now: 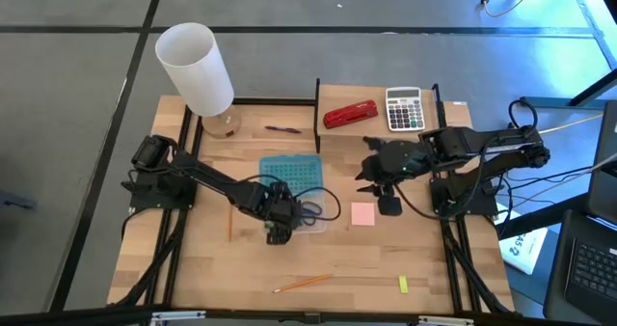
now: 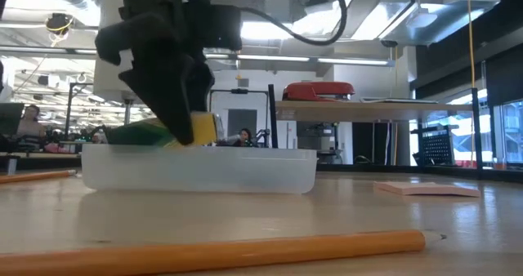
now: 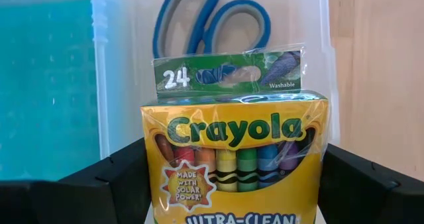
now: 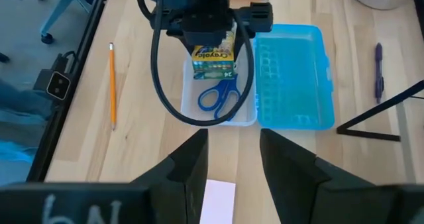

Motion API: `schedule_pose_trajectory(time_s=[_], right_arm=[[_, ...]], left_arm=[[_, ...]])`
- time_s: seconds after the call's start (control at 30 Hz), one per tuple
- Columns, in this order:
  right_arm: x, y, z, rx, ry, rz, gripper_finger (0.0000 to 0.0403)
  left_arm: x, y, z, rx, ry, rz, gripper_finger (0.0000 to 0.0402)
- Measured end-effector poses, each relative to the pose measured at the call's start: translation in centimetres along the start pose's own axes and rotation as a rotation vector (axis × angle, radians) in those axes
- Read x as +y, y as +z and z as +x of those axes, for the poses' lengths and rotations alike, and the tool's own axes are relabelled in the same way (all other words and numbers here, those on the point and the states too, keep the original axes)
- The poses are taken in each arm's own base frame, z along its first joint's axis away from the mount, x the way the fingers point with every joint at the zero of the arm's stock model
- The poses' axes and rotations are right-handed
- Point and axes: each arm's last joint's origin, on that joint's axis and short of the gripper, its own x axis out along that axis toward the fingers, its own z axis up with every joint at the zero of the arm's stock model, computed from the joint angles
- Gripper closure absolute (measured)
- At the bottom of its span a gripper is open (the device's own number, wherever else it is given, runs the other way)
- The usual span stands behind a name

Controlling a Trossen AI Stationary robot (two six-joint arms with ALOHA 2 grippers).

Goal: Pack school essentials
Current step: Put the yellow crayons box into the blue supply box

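Left wrist view: crayon box (image 3: 235, 161) between the left fingers (image 3: 109, 177).

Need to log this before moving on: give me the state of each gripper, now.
Left gripper: closed on the crayon box, over the clear case.
Right gripper: open, holding nothing, above the pink sticky-note pad.

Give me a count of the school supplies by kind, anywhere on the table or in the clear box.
Crayon box: 1
Scissors: 1
Pencils: 2
Sticky-note pad: 1
Pen: 1
Yellow block: 1
Total: 7
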Motion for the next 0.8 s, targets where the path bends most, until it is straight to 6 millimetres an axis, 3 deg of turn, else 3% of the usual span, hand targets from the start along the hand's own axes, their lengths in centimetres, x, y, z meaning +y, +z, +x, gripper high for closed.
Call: schedule_pose_trajectory(time_s=[0.8], right_arm=[[0.03,0.11,0.22,-0.002,0.003,0.0,0.0264]], left_arm=[[0.12,0.04,0.0,-0.001,0.0,-0.005,0.0076]])
